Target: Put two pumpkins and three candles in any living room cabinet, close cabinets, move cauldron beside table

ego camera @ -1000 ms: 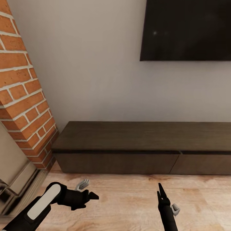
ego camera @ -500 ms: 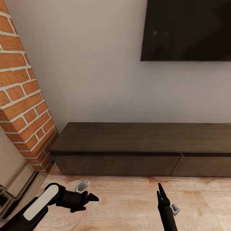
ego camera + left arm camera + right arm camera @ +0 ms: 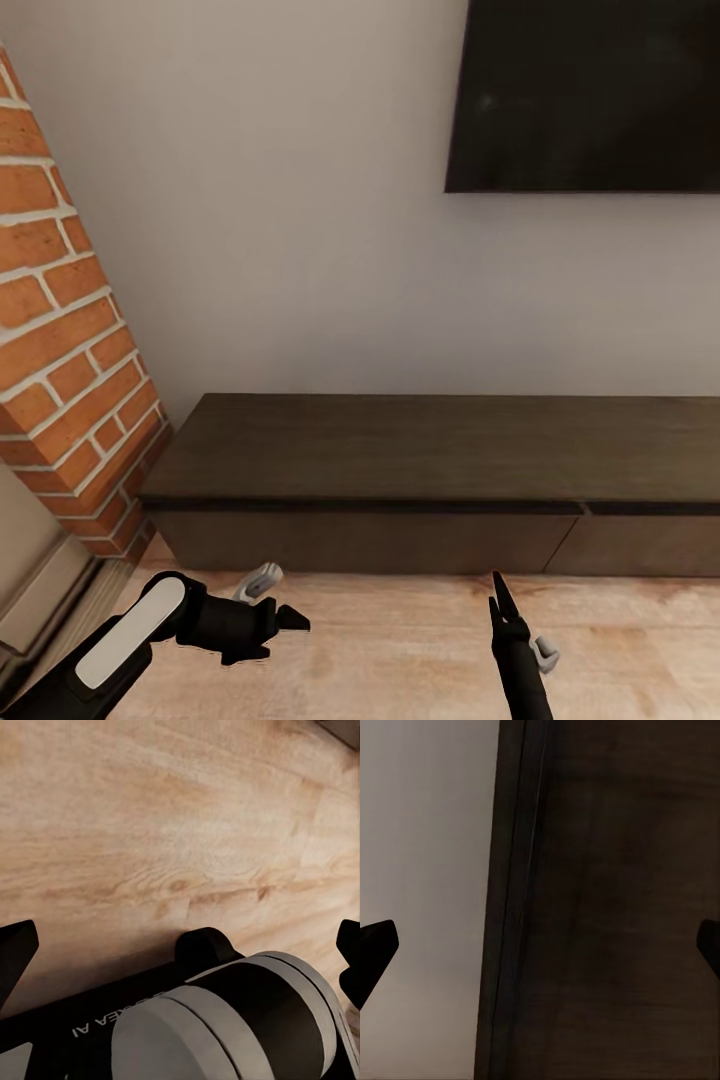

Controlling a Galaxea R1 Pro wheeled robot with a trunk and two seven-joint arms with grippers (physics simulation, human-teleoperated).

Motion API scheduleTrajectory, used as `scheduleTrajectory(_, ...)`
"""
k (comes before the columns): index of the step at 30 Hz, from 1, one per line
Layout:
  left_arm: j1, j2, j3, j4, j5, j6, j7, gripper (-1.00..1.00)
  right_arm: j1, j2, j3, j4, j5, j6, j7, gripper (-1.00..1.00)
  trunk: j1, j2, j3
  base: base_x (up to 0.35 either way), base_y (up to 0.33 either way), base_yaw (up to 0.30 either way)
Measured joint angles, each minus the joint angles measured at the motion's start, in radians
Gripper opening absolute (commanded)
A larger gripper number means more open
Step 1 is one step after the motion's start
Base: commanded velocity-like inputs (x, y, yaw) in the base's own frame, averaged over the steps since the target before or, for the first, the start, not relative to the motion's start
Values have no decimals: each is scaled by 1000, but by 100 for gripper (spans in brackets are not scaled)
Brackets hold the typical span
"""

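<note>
The cabinet [image 3: 400,450] is a long, low dark-brown unit against the white wall, straight ahead of me. Its two visible drawer fronts [image 3: 360,540] sit flush and shut, and its top is bare. My left gripper [image 3: 288,620] hovers over the wood floor in front of the cabinet's left end, open and holding nothing. My right gripper [image 3: 500,592] points at the cabinet front further right, also open and holding nothing. In the right wrist view the cabinet's dark top edge [image 3: 607,907] meets the wall between the spread fingers of the right gripper [image 3: 540,949]. In the left wrist view the left gripper [image 3: 180,952] looks down at floor planks.
A red brick fireplace column [image 3: 60,340] rises at the left, close to the cabinet's left end. A black TV screen [image 3: 590,95] hangs on the wall above the cabinet. Light wood floor [image 3: 400,640] lies between me and the cabinet. Part of my own body [image 3: 225,1027] shows below the left wrist.
The whole view has shifted: the cabinet sits lower and larger and the brick column has slid left, so the camera has moved closer. Both arms keep their pose.
</note>
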Motion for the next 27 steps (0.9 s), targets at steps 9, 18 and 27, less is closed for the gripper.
scheduleTrajectory(9, 0, 0, 0, 1, 1, -1, 0, 100, 0, 0, 0, 1, 0, 0, 0, 100, 0, 0, 0, 239, 0, 0)
scheduleTrajectory(18, 0, -2, -4, 1, 2, -1, 0, 100, 0, 1, 0, -1, 1, 0, 1, 100, 0, 0, 0, 47, 0, 0)
scheduleTrajectory(27, 0, -4, -5, 0, 2, -1, 0, 100, 0, 0, -1, -5, 2, 0, 2, 100, 0, 0, 0, 79, 0, 0)
